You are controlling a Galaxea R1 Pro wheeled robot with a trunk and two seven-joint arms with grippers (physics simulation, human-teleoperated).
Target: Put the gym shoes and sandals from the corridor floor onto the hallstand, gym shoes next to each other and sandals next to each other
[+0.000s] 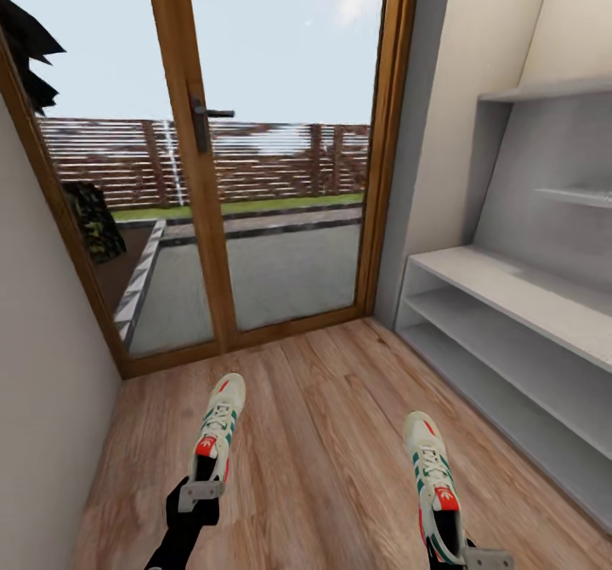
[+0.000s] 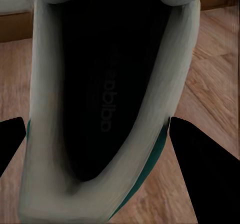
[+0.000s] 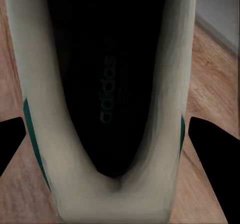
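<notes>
White left gym shoe and right gym shoe sit clamped heel-first in the low left gripper and right gripper; wrist views reveal dark insoles.

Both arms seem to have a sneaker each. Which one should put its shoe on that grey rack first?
Probably the right. The right gripper and its gym shoe are nearer the hallstand, which lines the right wall; the left gripper is farther off.

Cut off at the head view's bottom edge — heel of the right gym shoe and right gripper; hallstand cropped at right.
</notes>
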